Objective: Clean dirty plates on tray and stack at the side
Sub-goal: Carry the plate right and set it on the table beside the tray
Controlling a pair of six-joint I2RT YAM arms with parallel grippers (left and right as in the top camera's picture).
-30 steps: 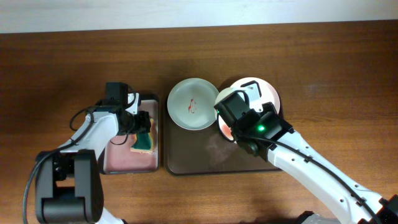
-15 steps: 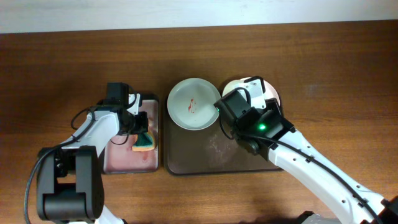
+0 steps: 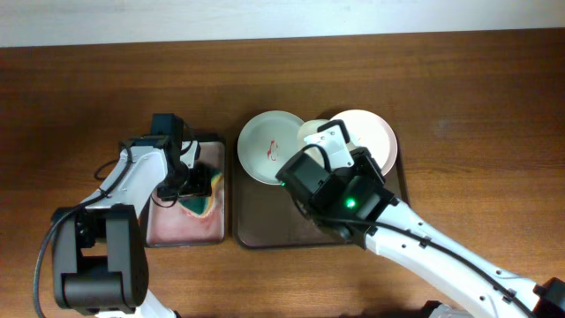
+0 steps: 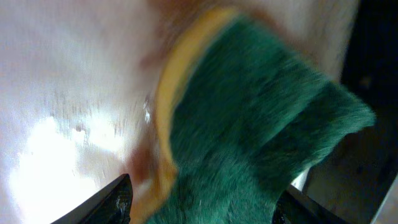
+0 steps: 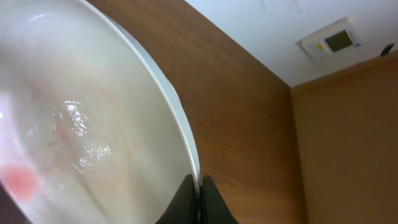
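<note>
Overhead: The tray sits at mid-table. A pale green plate lies flat on its far left corner, with a red smear at its centre. The right gripper is over the tray's far right part, at the near edge of a whitish plate. Another plate lies beneath that one. The left gripper is over the small pinkish tray and is open around a green and yellow sponge.

Left wrist: The left gripper is open around the sponge, above the pinkish tray floor.

Right wrist: The right gripper pinches the rim of the whitish plate. The plate is tilted and has a blurred pink smear low on its left side.
</note>
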